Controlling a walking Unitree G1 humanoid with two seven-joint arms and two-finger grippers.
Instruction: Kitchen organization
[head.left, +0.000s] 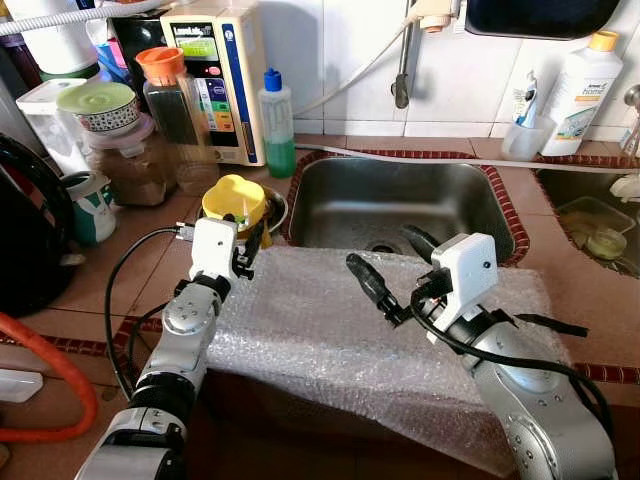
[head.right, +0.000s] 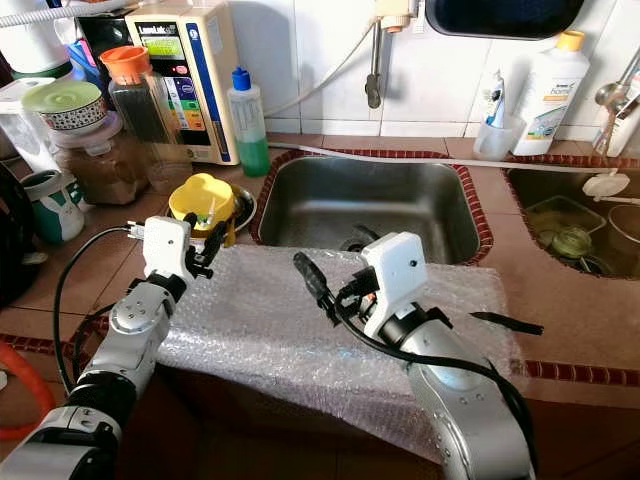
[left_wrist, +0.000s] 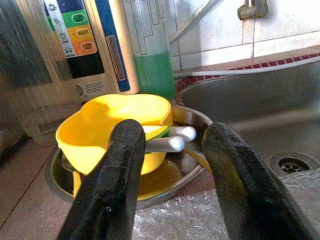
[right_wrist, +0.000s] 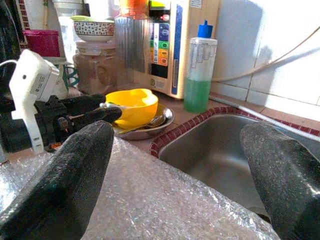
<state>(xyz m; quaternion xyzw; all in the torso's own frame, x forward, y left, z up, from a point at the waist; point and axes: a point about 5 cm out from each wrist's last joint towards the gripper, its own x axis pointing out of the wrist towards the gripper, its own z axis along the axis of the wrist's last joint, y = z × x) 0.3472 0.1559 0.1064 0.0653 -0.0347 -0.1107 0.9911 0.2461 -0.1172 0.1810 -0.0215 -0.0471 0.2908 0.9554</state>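
Yellow bowl (head.left: 234, 197) sits in steel dish (left_wrist: 192, 165) just left of sink (head.left: 400, 205). Left gripper (head.left: 247, 243) open, empty, just short of bowl. Right gripper (head.left: 392, 265) wide open, empty, above bubble wrap (head.left: 330, 330).

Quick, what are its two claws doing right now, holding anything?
Left gripper: open, holding nothing, its fingers aimed at the yellow bowl.
Right gripper: open wide, holding nothing, above the bubble wrap by the sink.

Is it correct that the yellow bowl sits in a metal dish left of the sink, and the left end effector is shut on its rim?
Not quite. The left end effector is open, short of the yellow bowl, as the left wrist view shows. The bowl does sit in the metal dish left of the sink.
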